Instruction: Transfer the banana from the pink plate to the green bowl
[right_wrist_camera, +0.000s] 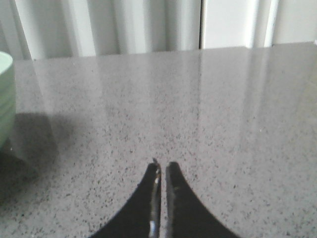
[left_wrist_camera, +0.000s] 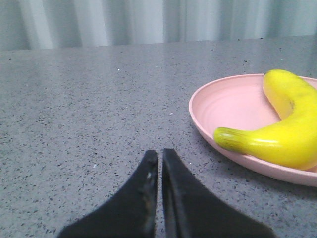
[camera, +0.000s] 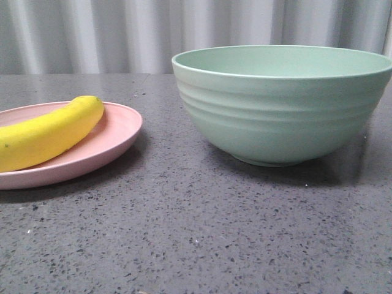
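Observation:
The yellow banana [camera: 46, 135] lies on the pink plate [camera: 116, 139] at the left of the front view. The green bowl [camera: 282, 101] stands to the right of the plate, upright and apparently empty as far as its inside shows. Neither gripper shows in the front view. In the left wrist view my left gripper [left_wrist_camera: 160, 154] is shut and empty over bare table, with the banana [left_wrist_camera: 277, 136] on the plate [left_wrist_camera: 223, 106] off to one side of it. In the right wrist view my right gripper [right_wrist_camera: 163, 164] is shut and empty, with the bowl's edge [right_wrist_camera: 5, 99] at the frame's side.
The table [camera: 202, 233] is dark grey speckled stone. A pale pleated curtain [camera: 122, 30] hangs along its far edge. A gap of table separates the plate and the bowl.

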`<state>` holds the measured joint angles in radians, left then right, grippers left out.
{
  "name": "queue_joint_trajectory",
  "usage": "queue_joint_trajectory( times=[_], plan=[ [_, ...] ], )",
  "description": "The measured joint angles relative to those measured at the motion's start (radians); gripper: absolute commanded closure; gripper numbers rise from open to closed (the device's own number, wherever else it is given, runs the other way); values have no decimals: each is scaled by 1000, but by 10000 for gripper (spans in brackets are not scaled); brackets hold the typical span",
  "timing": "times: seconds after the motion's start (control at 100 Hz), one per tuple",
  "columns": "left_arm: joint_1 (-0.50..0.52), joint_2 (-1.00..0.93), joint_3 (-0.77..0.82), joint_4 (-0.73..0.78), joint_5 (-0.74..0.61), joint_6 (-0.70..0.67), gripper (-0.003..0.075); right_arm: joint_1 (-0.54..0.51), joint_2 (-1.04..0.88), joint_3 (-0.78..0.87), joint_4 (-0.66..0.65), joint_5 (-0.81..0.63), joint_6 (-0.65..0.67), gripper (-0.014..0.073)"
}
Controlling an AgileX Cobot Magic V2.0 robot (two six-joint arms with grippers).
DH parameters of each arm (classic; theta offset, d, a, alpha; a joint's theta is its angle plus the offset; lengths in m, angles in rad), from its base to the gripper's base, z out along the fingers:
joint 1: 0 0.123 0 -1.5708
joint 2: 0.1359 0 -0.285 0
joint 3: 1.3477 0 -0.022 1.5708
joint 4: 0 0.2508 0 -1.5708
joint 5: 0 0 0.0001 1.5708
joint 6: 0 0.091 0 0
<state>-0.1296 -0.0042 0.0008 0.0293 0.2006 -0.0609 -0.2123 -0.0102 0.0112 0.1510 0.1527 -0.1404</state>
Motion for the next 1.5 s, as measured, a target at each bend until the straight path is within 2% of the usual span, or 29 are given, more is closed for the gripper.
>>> queue_joint_trajectory(
  times=[1.5],
  plan=[
    [0,0,0,0,-34,0,741,0,0,0,0,-26,0,657]
  ],
)
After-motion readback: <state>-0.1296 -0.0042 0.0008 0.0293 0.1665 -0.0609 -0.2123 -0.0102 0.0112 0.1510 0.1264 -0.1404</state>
